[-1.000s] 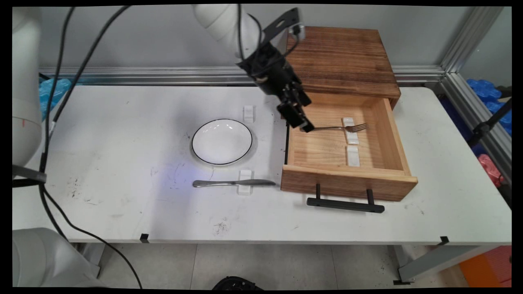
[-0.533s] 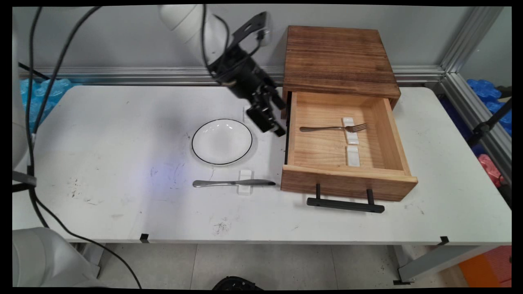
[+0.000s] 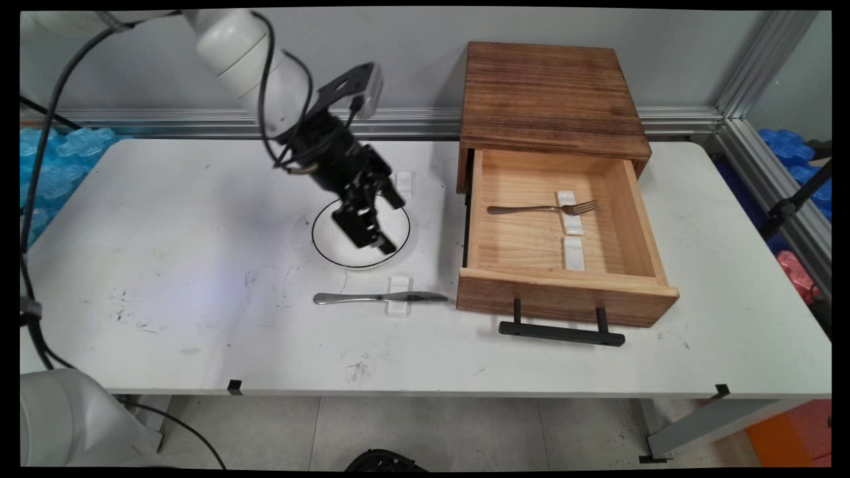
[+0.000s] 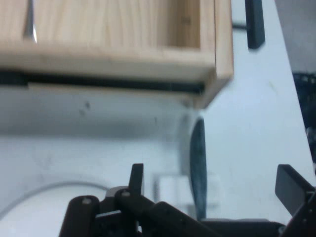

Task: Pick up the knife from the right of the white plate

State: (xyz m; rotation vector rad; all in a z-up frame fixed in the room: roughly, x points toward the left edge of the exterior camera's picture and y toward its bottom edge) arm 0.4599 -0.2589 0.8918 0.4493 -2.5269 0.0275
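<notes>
Standing on the white table are a dark-topped wooden box with its pale drawer pulled out, a black-rimmed white plate under the empty, spread-fingered black gripper, a steel knife on a white rest, and a steel fork inside the drawer.

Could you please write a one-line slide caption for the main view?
Open gripper above white plate; knife nearby, fork in open drawer.

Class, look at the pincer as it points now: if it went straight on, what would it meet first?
Most likely the white plate: the open pincer points down at it, with the knife beyond; depth is unclear.
</notes>
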